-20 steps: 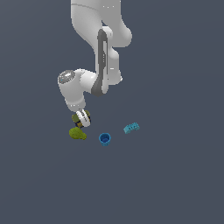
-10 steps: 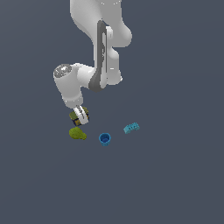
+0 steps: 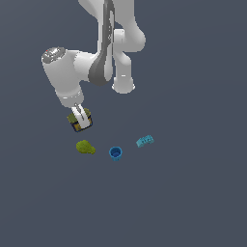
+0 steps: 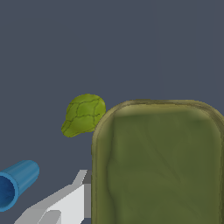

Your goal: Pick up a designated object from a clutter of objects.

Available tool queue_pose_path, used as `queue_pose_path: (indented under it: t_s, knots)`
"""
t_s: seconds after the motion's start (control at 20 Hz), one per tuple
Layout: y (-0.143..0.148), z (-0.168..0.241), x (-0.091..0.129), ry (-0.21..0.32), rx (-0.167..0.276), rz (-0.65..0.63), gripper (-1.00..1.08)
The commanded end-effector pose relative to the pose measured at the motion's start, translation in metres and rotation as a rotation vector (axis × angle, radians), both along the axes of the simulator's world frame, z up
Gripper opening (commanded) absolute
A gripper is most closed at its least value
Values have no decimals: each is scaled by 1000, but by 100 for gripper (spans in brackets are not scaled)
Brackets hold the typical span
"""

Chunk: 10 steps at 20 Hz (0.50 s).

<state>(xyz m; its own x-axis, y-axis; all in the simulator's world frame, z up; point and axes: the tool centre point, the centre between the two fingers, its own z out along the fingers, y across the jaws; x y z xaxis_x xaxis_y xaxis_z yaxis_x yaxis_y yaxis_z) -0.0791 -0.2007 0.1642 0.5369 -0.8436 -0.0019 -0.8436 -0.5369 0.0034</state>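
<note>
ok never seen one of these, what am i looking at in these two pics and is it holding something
It is a simulated robot arm, white and jointed, ending in a two-fingered gripper. The exterior view comes from a camera off the arm and takes in the whole scene. The wrist view comes from a camera on the arm's wrist, looking down past the fingers.

Yes, it is holding something: the fingers are shut on a small olive-topped box with a dark side, raised off the grey floor. That box is the big olive shape filling much of the wrist view.

Three things lie below on the floor: a yellow-green lump, a small blue cup and a cyan studded brick. The wrist view also catches the lump and the cup.
</note>
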Motion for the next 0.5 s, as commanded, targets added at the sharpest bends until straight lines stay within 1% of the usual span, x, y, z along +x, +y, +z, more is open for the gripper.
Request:
queue_pose_path:
  t_s: [0.0, 0.45]
  knots:
    - [-6, 26, 3, -3, -2, -1, -100]
    - [-23, 113, 11, -3, -2, -1, -100]
